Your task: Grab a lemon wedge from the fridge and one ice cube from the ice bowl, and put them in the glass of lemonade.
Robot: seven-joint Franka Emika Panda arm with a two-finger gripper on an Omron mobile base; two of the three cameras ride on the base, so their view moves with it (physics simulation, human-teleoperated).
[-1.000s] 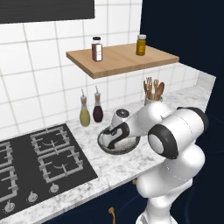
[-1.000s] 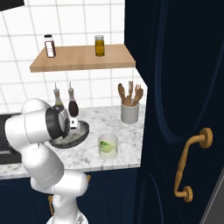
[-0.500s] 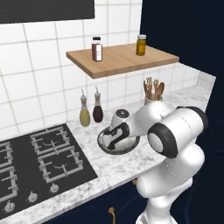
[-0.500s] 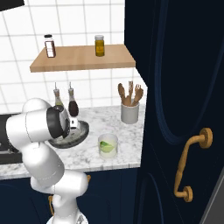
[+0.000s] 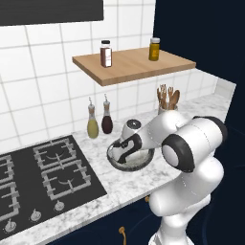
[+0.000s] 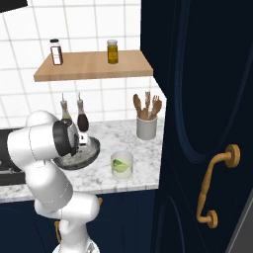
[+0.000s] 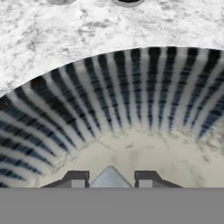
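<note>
The gripper (image 7: pixel 110 180) sits low inside the ice bowl (image 7: pixel 131 96), fingers closed against an ice cube (image 7: pixel 110 178). The striped wall rises close ahead; bare marble counter (image 7: pixel 65 35) lies beyond the rim.

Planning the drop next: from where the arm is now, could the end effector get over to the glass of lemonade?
Probably yes. The end effector is down in the ice bowl, and the glass of lemonade stands just beside that bowl on open marble counter, with nothing between them.

We stood in a home kitchen: a black gas hob (image 5: pixel 33 177) sat in a marble counter (image 6: pixel 148 160), white tiles lined the wall, 2 jars stood on a wooden shelf (image 5: pixel 136 64), and navy cabinets (image 6: pixel 207 113) carried brass handles.
</note>
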